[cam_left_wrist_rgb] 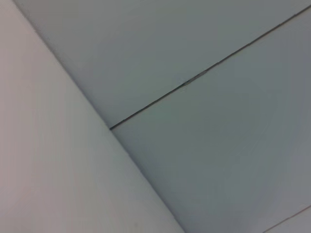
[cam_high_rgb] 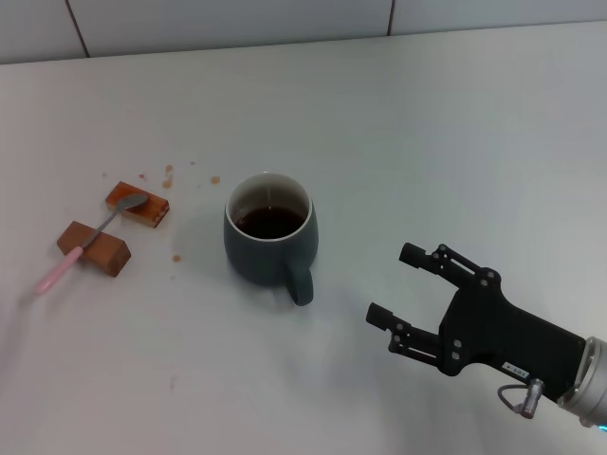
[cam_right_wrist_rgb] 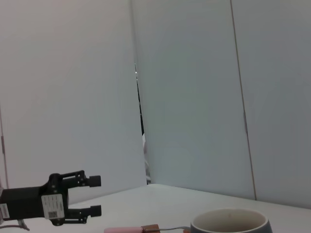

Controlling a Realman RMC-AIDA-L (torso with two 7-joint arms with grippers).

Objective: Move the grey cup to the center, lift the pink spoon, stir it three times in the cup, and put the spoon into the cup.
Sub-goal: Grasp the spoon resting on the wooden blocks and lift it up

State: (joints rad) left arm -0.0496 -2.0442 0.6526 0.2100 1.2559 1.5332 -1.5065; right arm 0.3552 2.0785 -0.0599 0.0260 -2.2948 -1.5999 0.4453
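Nearest, at the right of the desk [cam_high_rgb: 455, 133], the right pincer [cam_high_rgb: 396, 284] hangs just above the surface with its two fingers spread wide and nothing between them. They point left toward the grey cup [cam_high_rgb: 269, 237], a fair gap away; it looks staged either to take the cup or clear of it.

The cup stands upright near the middle of the desk, dark liquid inside, its handle turned toward the near side and slightly right, which puts the handle on the side the right pincer would reach first.

Farther left, the pink spoon [cam_high_rgb: 87, 242] lies propped across two brown blocks [cam_high_rgb: 93, 246], its metal bowl on the far block and its pink handle running down off the near block. Raised like this, the spoon should be easier to grip.

The left pincer [cam_right_wrist_rgb: 92, 195] shows only in the right wrist view, beyond the cup, fingers apart and empty.
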